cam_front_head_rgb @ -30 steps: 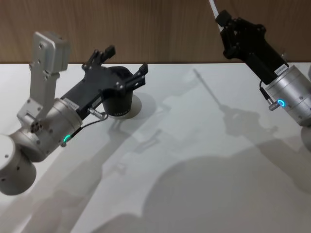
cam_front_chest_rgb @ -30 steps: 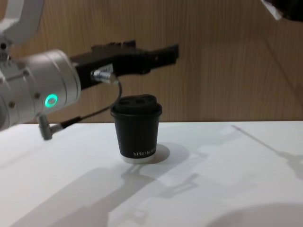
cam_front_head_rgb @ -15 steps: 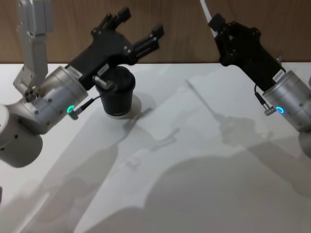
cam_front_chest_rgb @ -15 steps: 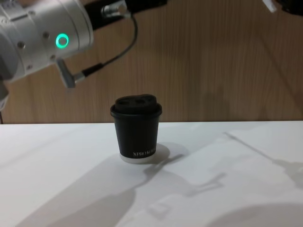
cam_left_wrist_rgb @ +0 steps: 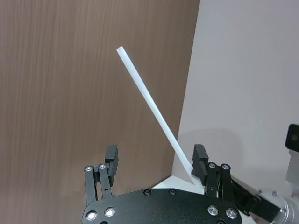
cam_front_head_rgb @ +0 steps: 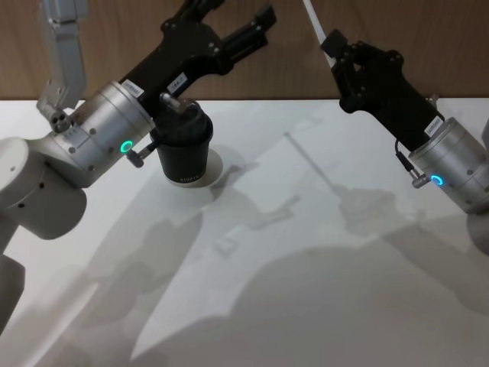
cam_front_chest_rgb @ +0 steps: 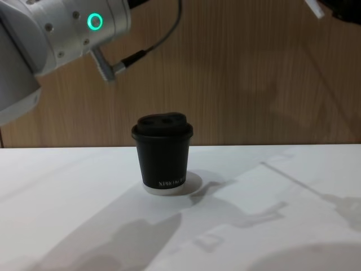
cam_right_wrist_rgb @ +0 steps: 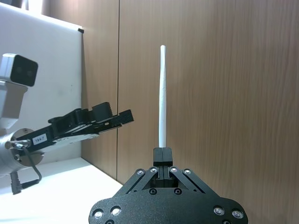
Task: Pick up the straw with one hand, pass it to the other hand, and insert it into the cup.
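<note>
Right gripper (cam_right_wrist_rgb: 162, 156): fingers are pinching the straw (cam_right_wrist_rgb: 162, 98) tight by its end, the rest sticking out past them.
Left gripper (cam_front_head_rgb: 235, 15): fingers are gaping wide, holding nothing, cup (cam_front_head_rgb: 183, 149) sitting down below them.

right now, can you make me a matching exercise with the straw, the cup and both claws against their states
1. straw
2. cup
3. left claw
4. right claw

a. open, empty
b. black, standing on the table
c. shut on the straw
d. white, sticking out of a claw

Pairs: 1-d, 2-b, 3-a, 4-c
</note>
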